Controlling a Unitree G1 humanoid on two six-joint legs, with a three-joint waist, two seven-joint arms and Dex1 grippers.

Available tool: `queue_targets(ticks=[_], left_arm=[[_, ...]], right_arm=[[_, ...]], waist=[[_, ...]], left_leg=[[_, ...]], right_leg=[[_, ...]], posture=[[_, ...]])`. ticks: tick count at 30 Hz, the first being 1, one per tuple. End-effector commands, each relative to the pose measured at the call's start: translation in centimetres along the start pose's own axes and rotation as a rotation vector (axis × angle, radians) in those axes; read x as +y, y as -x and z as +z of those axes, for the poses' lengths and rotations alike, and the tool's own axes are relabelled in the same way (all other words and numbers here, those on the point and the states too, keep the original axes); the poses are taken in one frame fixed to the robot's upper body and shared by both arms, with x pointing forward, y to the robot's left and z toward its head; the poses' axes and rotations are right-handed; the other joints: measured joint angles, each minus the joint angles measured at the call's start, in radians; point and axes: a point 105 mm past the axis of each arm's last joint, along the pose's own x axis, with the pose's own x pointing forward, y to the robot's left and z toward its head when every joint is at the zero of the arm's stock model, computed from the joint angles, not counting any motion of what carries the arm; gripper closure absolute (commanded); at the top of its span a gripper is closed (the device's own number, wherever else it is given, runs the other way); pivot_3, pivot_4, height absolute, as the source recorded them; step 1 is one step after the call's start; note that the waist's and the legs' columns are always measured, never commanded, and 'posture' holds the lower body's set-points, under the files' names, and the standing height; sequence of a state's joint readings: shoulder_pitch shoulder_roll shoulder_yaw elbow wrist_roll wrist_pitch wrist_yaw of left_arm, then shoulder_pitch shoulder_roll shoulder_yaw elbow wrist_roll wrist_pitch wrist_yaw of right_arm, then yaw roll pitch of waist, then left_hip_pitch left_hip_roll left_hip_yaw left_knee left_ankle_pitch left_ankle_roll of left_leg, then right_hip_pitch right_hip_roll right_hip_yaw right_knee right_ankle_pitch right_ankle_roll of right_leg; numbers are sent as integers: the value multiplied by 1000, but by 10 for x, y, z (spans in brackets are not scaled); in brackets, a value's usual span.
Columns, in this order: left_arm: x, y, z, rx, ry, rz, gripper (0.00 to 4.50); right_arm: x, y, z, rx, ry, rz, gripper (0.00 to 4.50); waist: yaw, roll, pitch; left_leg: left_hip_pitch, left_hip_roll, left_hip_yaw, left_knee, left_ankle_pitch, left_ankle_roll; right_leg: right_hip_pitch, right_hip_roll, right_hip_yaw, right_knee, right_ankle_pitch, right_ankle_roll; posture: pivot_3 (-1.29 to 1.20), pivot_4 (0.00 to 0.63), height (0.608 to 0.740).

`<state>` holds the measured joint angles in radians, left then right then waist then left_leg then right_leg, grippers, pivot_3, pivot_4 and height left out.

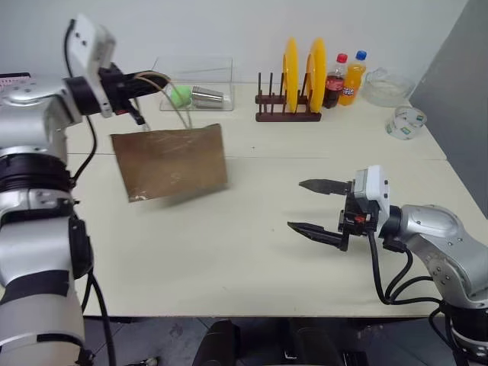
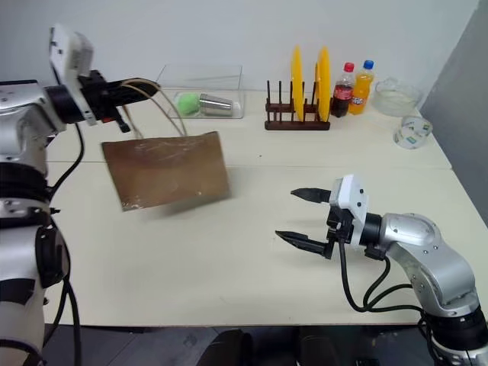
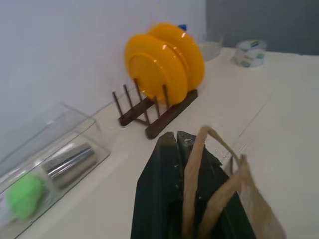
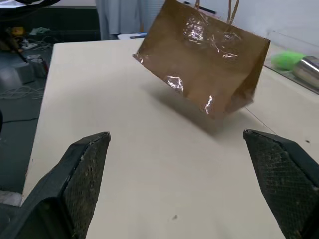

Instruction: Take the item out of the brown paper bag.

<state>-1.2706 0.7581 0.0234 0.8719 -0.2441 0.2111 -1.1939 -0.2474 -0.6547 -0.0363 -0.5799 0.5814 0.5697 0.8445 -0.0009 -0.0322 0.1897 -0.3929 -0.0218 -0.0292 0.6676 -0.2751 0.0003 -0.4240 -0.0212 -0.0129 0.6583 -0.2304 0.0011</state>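
The desk point(image 1: 252, 267) is wide and pale. The brown paper bag point(image 1: 169, 162) hangs tilted above it, clear of the surface, its handles point(image 3: 199, 164) pinched in the left tool point(image 1: 139, 97). The right tool point(image 1: 314, 207) waits near, with fingers spread wide and empty. The bag looks light, thin and easy to crush, so the handles seem the best hold. The item is hidden, probably inside the bag.

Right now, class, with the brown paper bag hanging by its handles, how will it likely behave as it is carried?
The brown paper bag hangs tilted from the left claw, so it probably swings. Creased, thin paper suggests it is light and floppy.
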Motion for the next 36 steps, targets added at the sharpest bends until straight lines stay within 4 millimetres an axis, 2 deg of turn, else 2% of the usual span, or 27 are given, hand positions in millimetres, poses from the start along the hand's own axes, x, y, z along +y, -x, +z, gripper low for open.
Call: queue_targets(ticks=[1,5,10,16,20,27,36], left_arm=[[-8,-22,29,-69,-84,-71,4462],[-33,-61,40,-132,-87,-192,4462],[-61,-97,43,-150,-101,-283,4462],[-86,-122,36,-142,-113,-343,4462],[-97,-132,29,-129,-113,-362,4462],[-102,-137,25,-114,-133,-358,4462],[-96,-139,43,-150,-163,-310,4462]], right_arm=[[1,10,11,-18,34,-79,0],[1,19,6,19,11,-197,0],[3,29,3,48,-6,-325,0],[8,37,4,63,1,-418,0],[9,40,7,55,7,-453,0],[9,42,14,36,23,-470,0],[11,40,15,32,25,-471,0]], waist=[[-1,-1,0],[-1,-1,1],[-3,-2,1],[-3,-2,2],[-3,-3,2],[-3,-3,2],[-3,-3,2]], left_leg=[[-1,0,0,0,0,0],[-3,0,0,2,0,0],[-5,0,0,5,0,0],[-5,0,0,9,0,1],[-5,0,0,9,0,1],[-5,0,-1,9,0,1],[-5,0,-1,9,0,1]], right_leg=[[0,0,0,0,0,0],[-2,0,0,1,0,0],[-2,0,0,1,0,1],[-2,1,0,3,0,2],[-2,1,0,3,0,2],[-2,1,0,4,0,2],[-2,1,0,4,0,2]], posture=[[0,150,740],[0,150,740],[0,150,740],[0,150,740],[0,150,740],[0,150,740],[0,150,740]])
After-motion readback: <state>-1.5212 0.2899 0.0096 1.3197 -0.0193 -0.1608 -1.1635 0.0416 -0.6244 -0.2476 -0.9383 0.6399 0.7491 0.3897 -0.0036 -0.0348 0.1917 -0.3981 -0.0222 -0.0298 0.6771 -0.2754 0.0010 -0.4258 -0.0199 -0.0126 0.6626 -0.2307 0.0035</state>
